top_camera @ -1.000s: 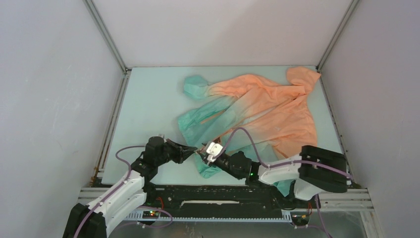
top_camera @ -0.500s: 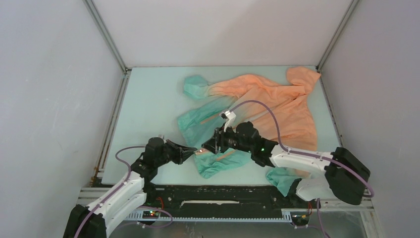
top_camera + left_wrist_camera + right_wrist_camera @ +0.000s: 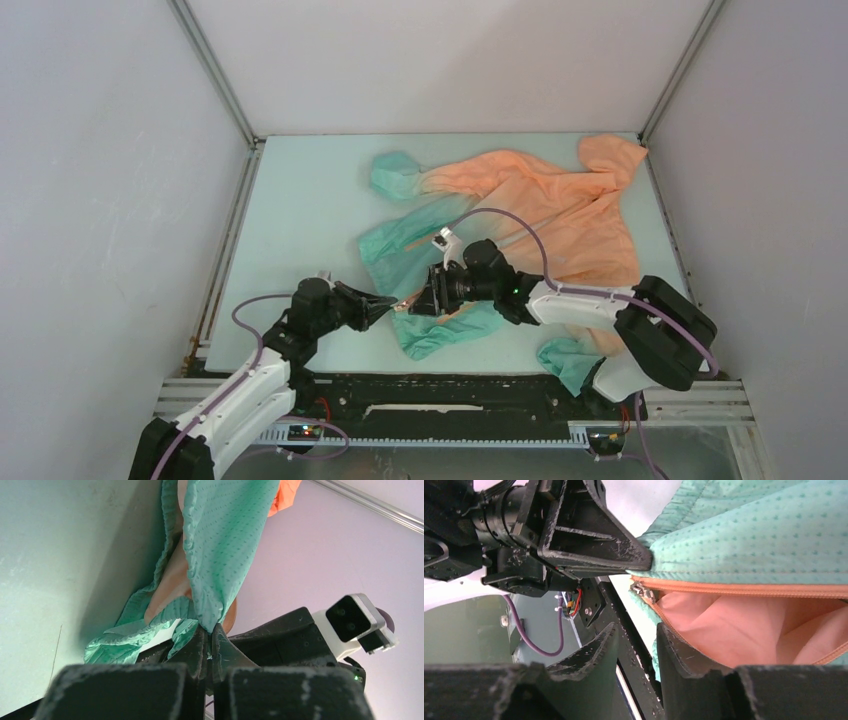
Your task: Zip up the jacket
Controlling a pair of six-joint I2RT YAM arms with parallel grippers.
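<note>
While left claw (image 3: 394,302) pinches hem, right claw (image 3: 421,298) gapes; jacket (image 3: 540,210) diagonal, hood far-right.

Bright, even, diffuse light, soft shadows; wrist views blurred up close

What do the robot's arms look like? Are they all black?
Not all black. The left arm and the right arm have white shells and black joints. A purple cable loops along each. The left pincer and right pincer are black, scuffed wedges. A small green light glows on the right arm.
</note>
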